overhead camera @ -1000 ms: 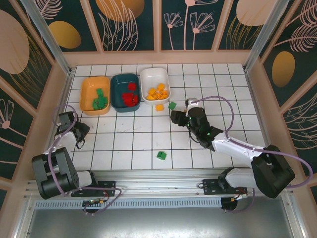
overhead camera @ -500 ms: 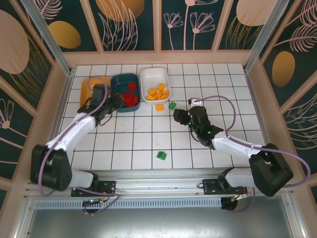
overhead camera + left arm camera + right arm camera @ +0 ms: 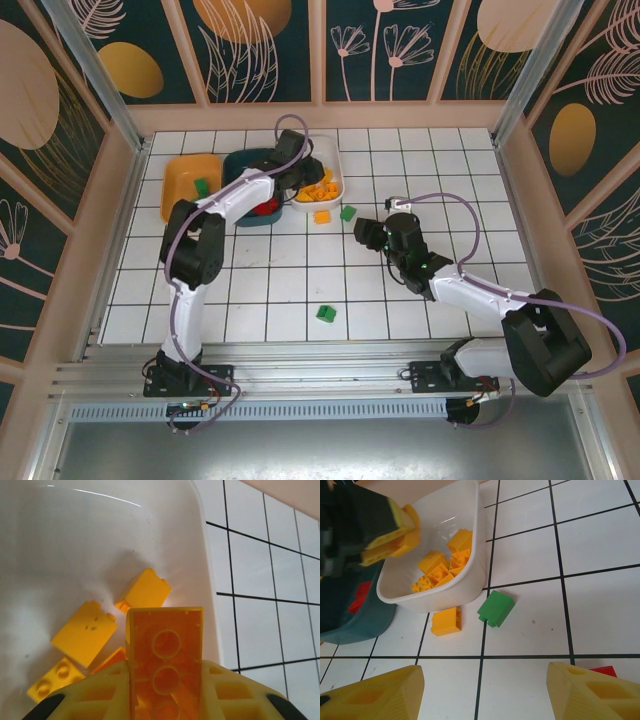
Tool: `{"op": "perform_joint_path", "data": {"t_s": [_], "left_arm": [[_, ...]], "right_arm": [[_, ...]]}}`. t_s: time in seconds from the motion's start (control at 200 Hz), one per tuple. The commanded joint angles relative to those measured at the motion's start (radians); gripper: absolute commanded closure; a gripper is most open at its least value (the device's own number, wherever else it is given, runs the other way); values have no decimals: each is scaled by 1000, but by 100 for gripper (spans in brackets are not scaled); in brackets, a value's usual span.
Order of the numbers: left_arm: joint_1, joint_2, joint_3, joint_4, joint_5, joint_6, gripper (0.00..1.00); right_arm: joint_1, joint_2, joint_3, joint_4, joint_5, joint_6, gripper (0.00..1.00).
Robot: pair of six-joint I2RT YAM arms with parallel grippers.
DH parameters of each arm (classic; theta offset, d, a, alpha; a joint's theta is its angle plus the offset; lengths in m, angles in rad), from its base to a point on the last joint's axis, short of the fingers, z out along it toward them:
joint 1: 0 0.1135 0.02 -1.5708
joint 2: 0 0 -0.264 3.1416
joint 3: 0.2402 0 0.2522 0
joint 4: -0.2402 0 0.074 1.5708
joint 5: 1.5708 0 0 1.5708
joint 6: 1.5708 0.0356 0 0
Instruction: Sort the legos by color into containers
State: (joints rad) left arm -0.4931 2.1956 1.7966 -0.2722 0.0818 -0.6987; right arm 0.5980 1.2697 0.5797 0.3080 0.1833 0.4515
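Observation:
My left gripper (image 3: 303, 176) hangs over the white container (image 3: 331, 150), shut on a yellow-orange lego (image 3: 165, 650) that stands upright between its fingers. Several yellow-orange legos (image 3: 85, 632) lie in that white container (image 3: 100, 540) below it. The right gripper (image 3: 485, 680) is open and empty, low over the tiles. Ahead of it lie a green lego (image 3: 496, 607) and a yellow-orange lego (image 3: 445, 621), both just outside the white container (image 3: 470, 567). The orange container (image 3: 175, 190) holds green legos. Red legos lie in the dark teal container (image 3: 240, 165).
Another green lego (image 3: 326, 313) lies alone on the tiles near the front. A red lego (image 3: 605, 670) peeks out beside my right finger. The left arm (image 3: 215, 205) stretches across the teal container. Wooden walls enclose the tiled floor.
The left arm has swung from its folded spot at the left, past the orange and teal containers, to above the white one. The right gripper shifted slightly right.

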Motion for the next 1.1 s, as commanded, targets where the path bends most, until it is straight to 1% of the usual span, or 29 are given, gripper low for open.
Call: {"op": "perform_joint_path", "data": {"t_s": [0.0, 0.095, 0.13, 0.17, 0.215, 0.24, 0.33, 0.415, 0.46, 0.535, 0.611, 0.646, 0.801, 0.891, 0.951, 1.016, 1.096], "left_arm": [[-1, 48, 119, -68, 6, 42, 69], [-1, 89, 191, -98, 4, 47, 50], [0, 91, 204, -103, -1, 46, 40], [-1, 82, 204, -99, -8, 46, 33], [-2, 58, 185, -82, -12, 48, 22], [-1, 42, 173, -75, -19, 47, 19], [0, -52, 83, -33, -38, 49, 18], [7, -210, -106, 69, -69, 28, 17], [15, -306, -245, 141, -80, 0, 15], [37, -511, -511, 250, -95, -57, 13], [56, -711, -755, 322, -150, -120, 4], [67, -801, -873, 341, -176, -147, 2], [93, -1195, -1263, 339, -273, -260, 2], [99, -1404, -1408, 295, -298, -317, 1], [100, -1513, -1481, 272, -276, -374, 1], [100, -1596, -1534, 256, -227, -408, 1], [100, -1663, -1569, 212, -209, -433, 2]], "right_arm": [[-6, -24, -9, 5, 18, -2, 33], [-6, -14, -6, 4, 9, -5, 33], [-6, -11, -4, 5, 7, -7, 33], [-3, -5, -3, 6, 4, -10, 33], [1, 3, 1, 5, 5, -14, 32], [5, 9, 3, 4, 9, -18, 32], [24, 30, 12, 5, 33, -33, 32], [52, 60, 24, 10, 48, -54, 32], [67, 86, 35, 14, 43, -70, 32], [102, 145, 69, 21, 41, -95, 31], [128, 223, 128, 7, 30, -117, 30], [135, 264, 166, -11, 24, -125, 29], [139, 426, 322, -60, 31, -137, 23], [131, 528, 425, -104, 15, -152, 22], [129, 595, 492, -147, 25, -154, 22], [123, 648, 549, -184, 27, -149, 23], [117, 699, 591, -214, 35, -130, 26]]}}
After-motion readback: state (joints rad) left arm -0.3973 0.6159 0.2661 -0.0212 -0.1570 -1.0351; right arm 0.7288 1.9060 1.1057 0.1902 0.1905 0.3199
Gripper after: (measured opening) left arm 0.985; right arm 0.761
